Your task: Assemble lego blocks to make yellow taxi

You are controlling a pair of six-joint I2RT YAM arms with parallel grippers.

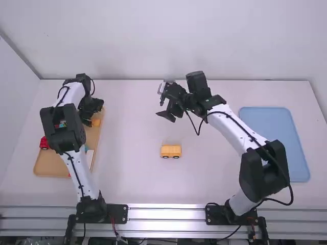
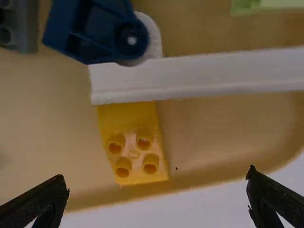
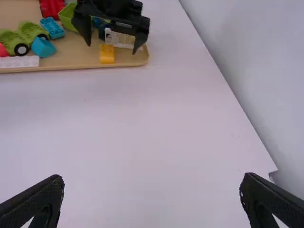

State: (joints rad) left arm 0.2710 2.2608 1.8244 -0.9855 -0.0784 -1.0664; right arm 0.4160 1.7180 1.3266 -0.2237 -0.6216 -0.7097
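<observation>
One yellow wheeled plastic vehicle (image 1: 171, 151) on white counter (image 1: 133, 178), high view | Left wrist view: left end effector (image 2: 157, 175) wide over tan wooden tray (image 2: 42, 137); best centre on yellow four-studded plastic brick (image 2: 134, 154), lower straight, avoid white plastic bar (image 2: 213, 76) | Right wrist view: right end effector (image 3: 152, 177) wide; keep back | In view: vehicles, bricks, bar, tray; two end effectors

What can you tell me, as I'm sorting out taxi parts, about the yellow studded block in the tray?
The yellow studded block looks like glossy plastic. Four round studs with hollow tops stand in two rows of two, facing up; beside them is a smooth, stud-free stretch. It lies on the tan tray close to the rim, its smooth end meeting or running under a white strip; which, I cannot tell. The left gripper is open over it, fingers not touching it.
</observation>
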